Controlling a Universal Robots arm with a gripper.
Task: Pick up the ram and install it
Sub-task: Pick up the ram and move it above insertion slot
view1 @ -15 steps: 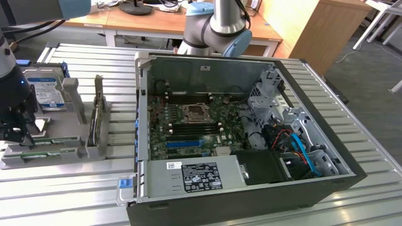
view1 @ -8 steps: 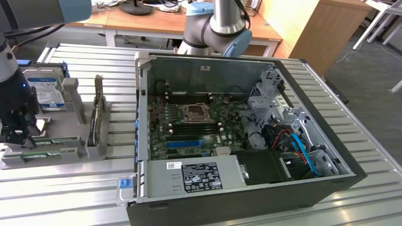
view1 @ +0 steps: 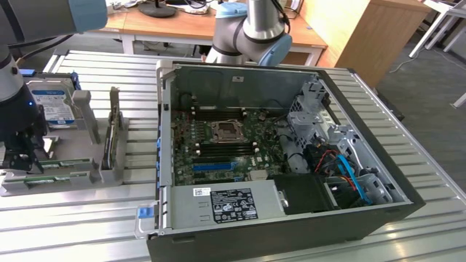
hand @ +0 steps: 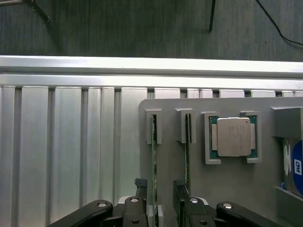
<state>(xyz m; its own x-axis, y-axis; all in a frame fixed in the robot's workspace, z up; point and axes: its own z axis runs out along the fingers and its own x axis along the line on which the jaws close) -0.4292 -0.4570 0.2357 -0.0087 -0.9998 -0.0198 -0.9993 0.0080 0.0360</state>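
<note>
Two green ram sticks stand on edge in slots of a grey holder tray (hand: 170,109). One ram stick (hand: 153,161) runs between my gripper's fingers; the other ram stick (hand: 187,156) lies just outside one finger. My gripper (hand: 160,195) is open, its black fingertips (hand: 141,191) apart on either side of the first stick and not pressing it. In the exterior view the gripper (view1: 24,162) hangs low over the tray's end at the exterior view's left, beside the ram (view1: 67,162). The open computer case (view1: 167,136) shows the motherboard (view1: 226,147) with long black slots.
A processor chip (hand: 233,137) sits in a pocket of the tray beside the sticks. A hard drive (view1: 54,106) and an upright card (view1: 113,131) also stand on the tray. The ribbed metal table (view1: 87,229) carries everything. A power supply (view1: 226,204) fills the case's near corner.
</note>
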